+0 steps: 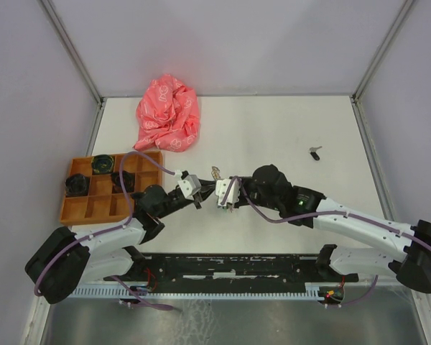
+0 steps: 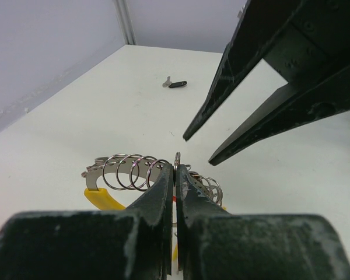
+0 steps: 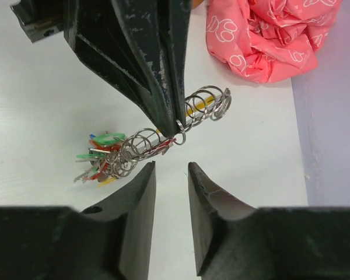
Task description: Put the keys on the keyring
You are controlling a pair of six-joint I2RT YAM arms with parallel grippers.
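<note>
My left gripper (image 2: 176, 169) is shut on a thin silver keyring (image 2: 177, 158), held edge-on well above the table. A sliver of red shows under its fingertips; what it is I cannot tell. Just behind lies a bundle of spare rings (image 2: 131, 170) on a metal strip with a yellow handle, also the bundle (image 3: 128, 153) with coloured keys. My right gripper (image 3: 170, 168) faces the held keyring (image 3: 180, 139) from a short gap, open and holding nothing. A black-headed key (image 1: 314, 152) lies alone at the far right, seen too as the key (image 2: 176, 84). In the top view my left gripper (image 1: 203, 190) and right gripper (image 1: 217, 191) meet at mid-table.
A crumpled pink cloth (image 1: 169, 113) lies at the back left, near the bundle. An orange compartment tray (image 1: 93, 205) with dark items stands at the left edge. Grey walls close the table on three sides.
</note>
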